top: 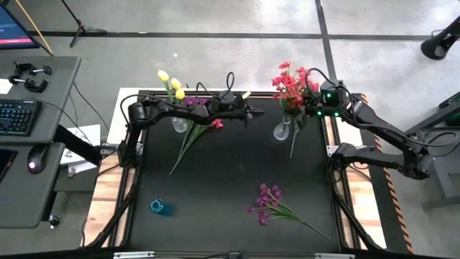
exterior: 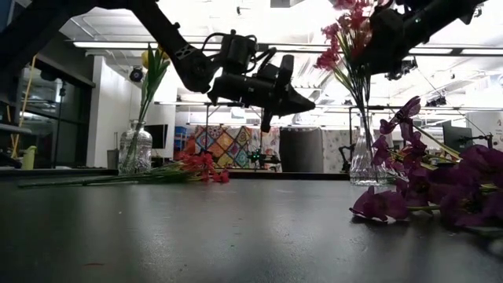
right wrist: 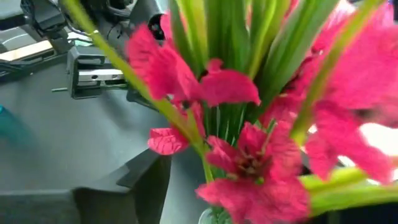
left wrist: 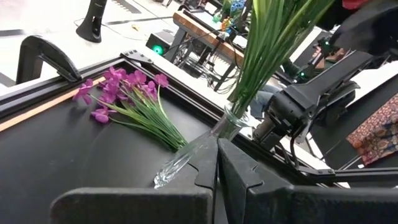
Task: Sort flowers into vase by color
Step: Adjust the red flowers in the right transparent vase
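Observation:
A clear vase (top: 180,124) (exterior: 135,149) at the far left holds yellow flowers (top: 171,84). A second clear vase (top: 282,131) (exterior: 363,161) at the far right holds a red-pink bunch (top: 291,83) (right wrist: 249,155). One red-pink flower (top: 215,124) (exterior: 200,167) lies flat on the table between the vases. A purple bunch (top: 272,201) (left wrist: 124,93) lies flat near the front right. My left gripper (top: 249,114) (exterior: 306,102) hovers shut and level between the vases, touching nothing. My right gripper (top: 314,97) is up beside the red-pink bunch; the blooms hide it.
A small blue object (top: 159,207) sits on the table near the front left. One green stem (top: 292,144) shows beside the right vase, toward the near edge. The middle of the dark table (top: 230,180) is bare. A desk with a keyboard stands off to the left.

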